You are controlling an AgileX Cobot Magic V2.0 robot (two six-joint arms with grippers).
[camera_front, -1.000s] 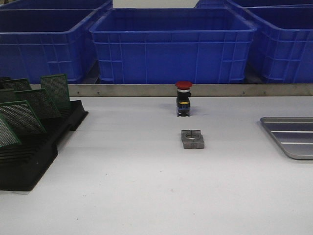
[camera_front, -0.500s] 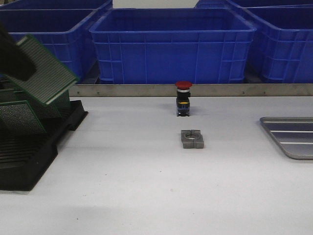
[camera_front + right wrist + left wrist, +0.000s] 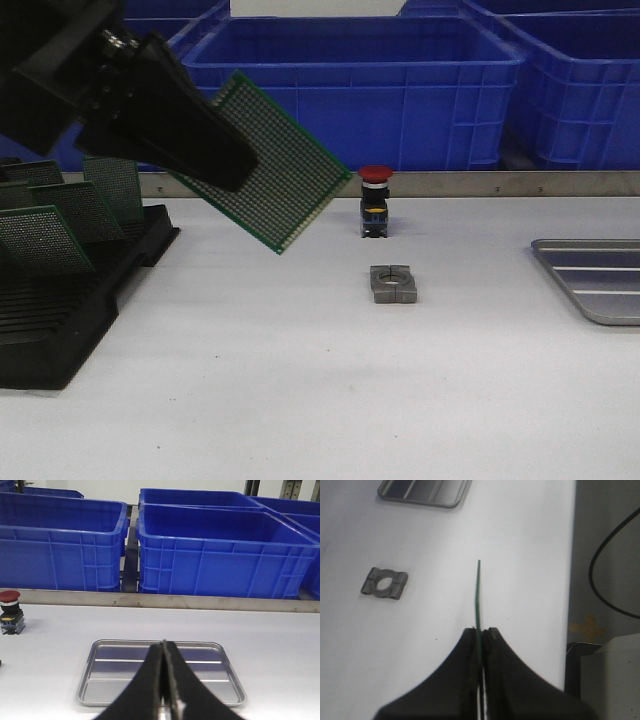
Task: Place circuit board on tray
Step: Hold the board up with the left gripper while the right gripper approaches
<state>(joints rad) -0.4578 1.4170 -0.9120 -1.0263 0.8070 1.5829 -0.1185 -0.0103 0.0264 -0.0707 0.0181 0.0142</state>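
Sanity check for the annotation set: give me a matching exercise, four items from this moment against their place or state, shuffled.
Items:
1. circuit board
2. tray
3. red push button
4. metal clamp block

States:
A. lying flat on the table, near its middle
B. empty, at the table's right side
C. pinched edge-on in the left gripper, held above the table
D. standing upright by the metal rail

Pairs: 1-C, 2-B, 3-D, 4-A

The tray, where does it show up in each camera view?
Front view: the tray lies at the right edge, cut off.
Left wrist view: tray at the top, past the metal clamp block.
Right wrist view: tray centred, behind the shut fingers.
Shared landmark in the front and right wrist views: the red push button.
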